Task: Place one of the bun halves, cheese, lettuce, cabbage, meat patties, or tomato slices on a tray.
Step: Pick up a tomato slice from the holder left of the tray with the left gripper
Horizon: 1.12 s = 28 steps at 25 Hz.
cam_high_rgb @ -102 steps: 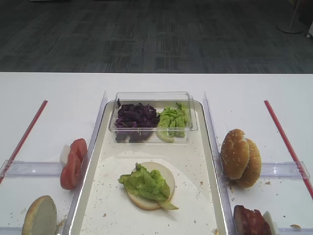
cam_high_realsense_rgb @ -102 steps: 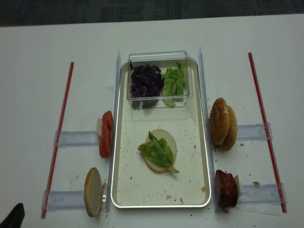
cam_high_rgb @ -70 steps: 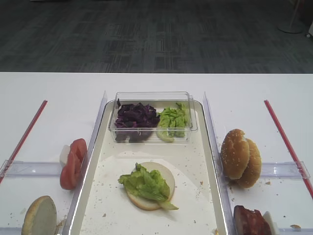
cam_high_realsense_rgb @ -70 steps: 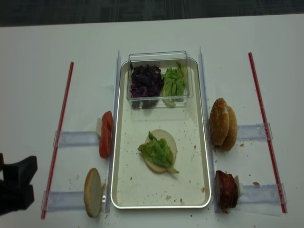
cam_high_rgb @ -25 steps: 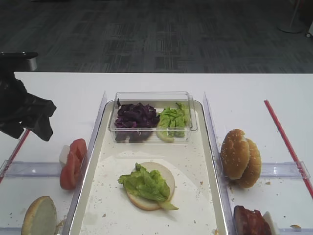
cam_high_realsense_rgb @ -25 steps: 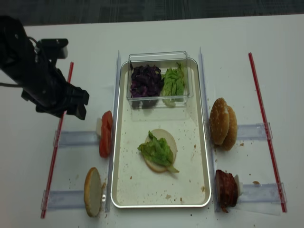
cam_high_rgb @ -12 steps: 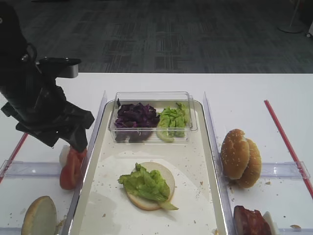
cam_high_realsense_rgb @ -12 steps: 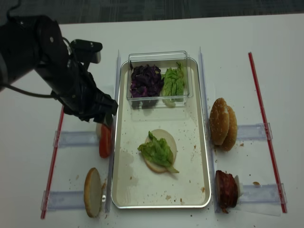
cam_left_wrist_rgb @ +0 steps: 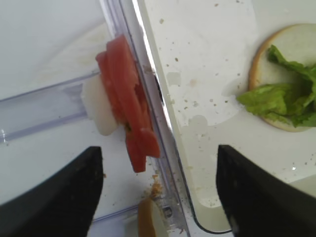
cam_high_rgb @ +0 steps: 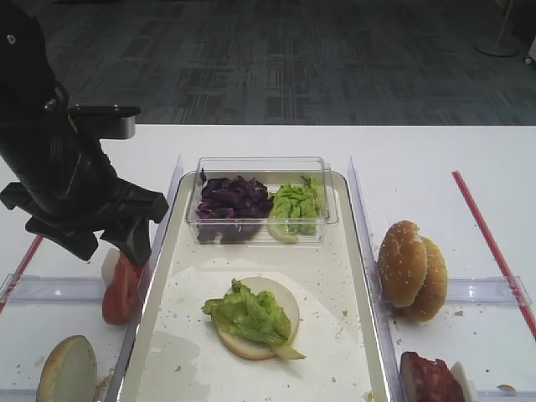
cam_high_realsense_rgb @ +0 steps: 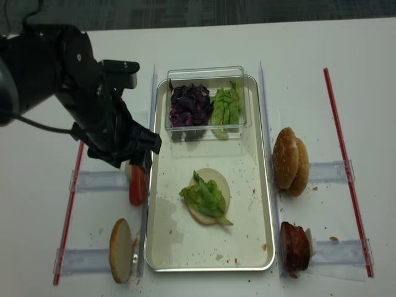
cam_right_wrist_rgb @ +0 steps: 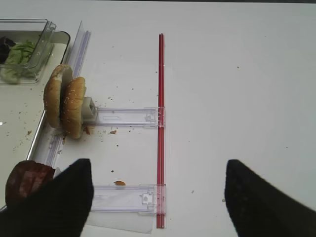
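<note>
Tomato slices point(cam_left_wrist_rgb: 126, 106) are what you have under the left gripper point(cam_left_wrist_rgb: 158, 190): they stand on edge in a tight stack on the clear holder strip point(cam_left_wrist_rgb: 39, 116), just outside the left rim of the tray point(cam_high_rgb: 335, 327), with a white stop block point(cam_left_wrist_rgb: 98, 106) against their outer face. In the left wrist view the slices' long axis runs from upper left to lower right, nearly parallel to the tray's rim, flat faces turned toward tray and block.

Your left gripper stands wide apart, nothing between its fingers point(cam_left_wrist_rgb: 59, 197), one on each side of the stack and clear of it. The right gripper point(cam_right_wrist_rgb: 158, 197) is also spread wide and holds nothing, hovering over bare table beside the red strip point(cam_right_wrist_rgb: 160, 123).

On the tray a bun half point(cam_high_realsense_rgb: 210, 195) lies cut face up with lettuce point(cam_high_realsense_rgb: 203, 197) on it; the clear box point(cam_high_rgb: 261, 199) holds cabbage point(cam_high_rgb: 233, 201) and more lettuce.

Compared with earlier, your left arm point(cam_high_realsense_rgb: 62, 80) has swung in from the far left edge to sit over the tomato; the food has not shifted.
</note>
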### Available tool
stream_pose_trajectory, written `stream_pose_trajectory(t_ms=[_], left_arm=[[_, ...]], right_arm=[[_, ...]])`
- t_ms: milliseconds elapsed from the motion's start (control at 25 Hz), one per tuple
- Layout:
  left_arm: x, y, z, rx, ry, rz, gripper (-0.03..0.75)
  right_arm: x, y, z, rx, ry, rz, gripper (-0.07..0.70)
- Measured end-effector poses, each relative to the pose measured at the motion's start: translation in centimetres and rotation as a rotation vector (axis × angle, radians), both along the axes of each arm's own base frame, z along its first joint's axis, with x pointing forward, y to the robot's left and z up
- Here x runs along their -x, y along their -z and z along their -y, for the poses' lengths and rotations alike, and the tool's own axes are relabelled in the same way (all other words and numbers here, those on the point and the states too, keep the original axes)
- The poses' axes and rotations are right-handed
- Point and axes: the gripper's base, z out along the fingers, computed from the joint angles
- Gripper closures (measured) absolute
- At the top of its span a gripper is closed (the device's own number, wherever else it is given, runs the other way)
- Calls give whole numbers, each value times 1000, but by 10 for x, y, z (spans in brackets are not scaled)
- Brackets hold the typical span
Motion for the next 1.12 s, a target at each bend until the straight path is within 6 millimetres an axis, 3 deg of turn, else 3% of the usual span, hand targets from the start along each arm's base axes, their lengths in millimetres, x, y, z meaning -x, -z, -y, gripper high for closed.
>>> stream_pose_trajectory(t_ms=[200,440,800,1120], left_arm=[[-1,2,0,-2,-23,-11,287],[-11,23,4,-18,-28,-65,316],[-30,24,13,5,-36,-58,318],[-32,25,14,4,-36,-65,333]], right_arm=[[0,0,0,0,0,0,61],[0,0,0,0,0,0,61],[0,0,0,0,0,0,61],[0,0,0,0,0,0,61]])
